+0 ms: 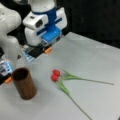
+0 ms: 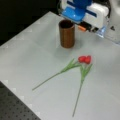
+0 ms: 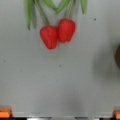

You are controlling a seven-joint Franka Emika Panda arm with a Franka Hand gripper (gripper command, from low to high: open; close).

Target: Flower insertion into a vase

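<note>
Our pincer point(image 1: 47, 47) hung high over the table's point(image 1: 95, 60) back edge, holding nothing. In the wrist view its orange fingertips point(image 3: 4, 113) sat at the two bottom corners, so we judged the jaws to be spread wide apart, with only bare table between them.

Nearest ahead of the pincer lay the two flowers point(image 3: 57, 33), red heads side by side and touching, pointing back toward us, green stems running away. In a front view the flowers point(image 1: 56, 75) rested flat on the table and their stems spread apart in a V. In a front view they point(image 2: 85, 59) showed the same spread.

Off to one side of the pincer, near the heads but clear of them, stood the vase point(image 1: 24, 83), upright and empty; in a front view the vase point(image 2: 66, 33) stood just below the hand. Neither flower was in it yet.

We judged that a good pick meant coming down on one stem past the point where the stems part, jaws across it, so that the neighbouring head stayed undisturbed.
</note>
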